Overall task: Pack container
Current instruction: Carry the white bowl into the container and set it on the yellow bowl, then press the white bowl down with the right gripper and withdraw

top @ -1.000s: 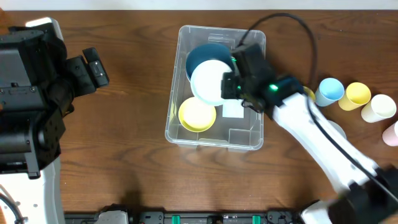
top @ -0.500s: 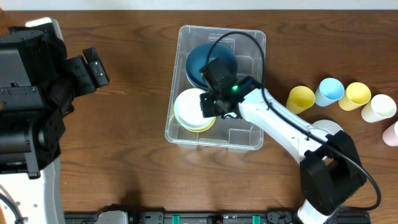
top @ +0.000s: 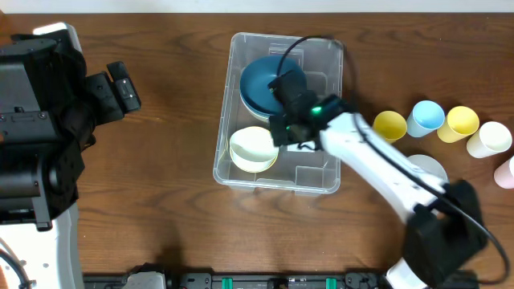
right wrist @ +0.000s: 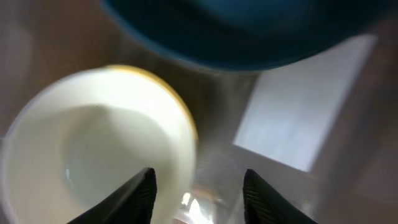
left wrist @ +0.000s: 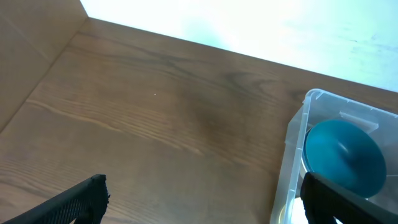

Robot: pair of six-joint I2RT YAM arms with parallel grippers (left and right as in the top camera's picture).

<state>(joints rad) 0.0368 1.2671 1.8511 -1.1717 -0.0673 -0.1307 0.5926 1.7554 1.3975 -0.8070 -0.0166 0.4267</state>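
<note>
Overhead, the right gripper (top: 283,133) sits inside the large clear plastic rectangular container (top: 233,96), which stands at mid-table. Just to the gripper's left rests a cream-white round bowl (top: 254,148), and just beyond it lies a teal round bowl (top: 259,83). Off to that arm's right, well outside the bin, stands a row of pastel plastic cups (top: 426,117). The left gripper (top: 124,87) hangs far off to the left. From the left wrist, that gripper (left wrist: 204,186) has its fingers spread wide over the brown wooden table (left wrist: 155,124), with the container's corner (left wrist: 292,143) and the teal bowl (left wrist: 342,155) ahead to its right. From the right wrist, the black fingers (right wrist: 140,193) are parted with nothing pinched, above the cream bowl's (right wrist: 93,155) edge. A yellow bowl rim (right wrist: 183,112) peeks out beneath it, the white rectangular label (right wrist: 305,106) lies ahead to the right, and the blurred dark mass beyond is probably the teal bowl (right wrist: 249,31).
</note>
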